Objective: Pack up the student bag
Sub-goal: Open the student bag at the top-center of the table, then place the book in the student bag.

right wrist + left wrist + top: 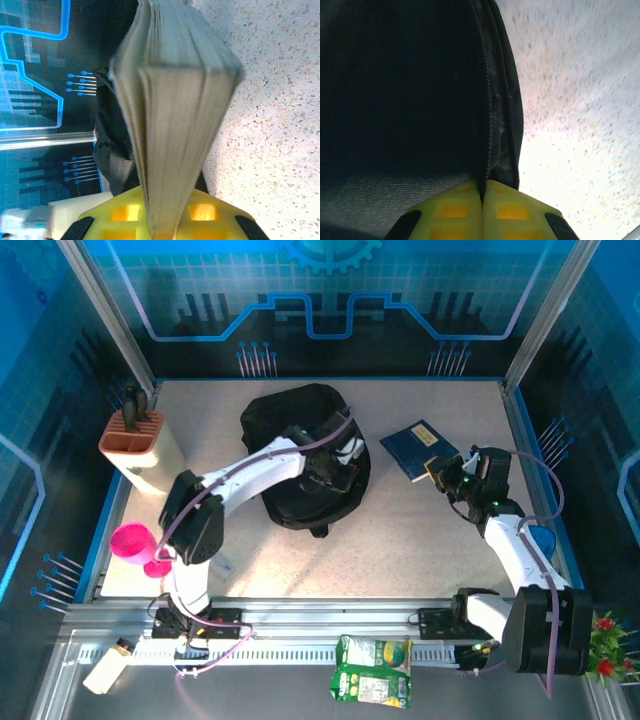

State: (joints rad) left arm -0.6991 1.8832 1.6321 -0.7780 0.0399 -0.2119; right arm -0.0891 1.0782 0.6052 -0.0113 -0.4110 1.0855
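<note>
1. containers: the student bag point(300, 440), a black backpack, lies on the table point(420, 550). its inside is not visible, so its contents cannot be told. well to the left of the left jaws stands a brown tool holder point(131, 436) with a dark handle upright in it.
2. bag orientation: the long axis runs roughly far to near, with the near end leaning slightly right. which end is the top cannot be told. in the left wrist view a zip point(485, 110) runs straight ahead from the jaws along the dark fabric point(395, 100).
3. left gripper point(325, 470) point(481, 192): it sits over the near right part of the bag. the jaws are closed tight, pad against pad, with the zip seam pinched between them.
4. right gripper point(441, 469) point(162, 222): it is just right of the bag and apart from it. the jaws are clamped narrow on a blue book point(417, 447) point(175, 115) at its near edge. the book extends ahead of the jaws, page edges toward the wrist camera. the bag shows dark beyond it to the left.
</note>
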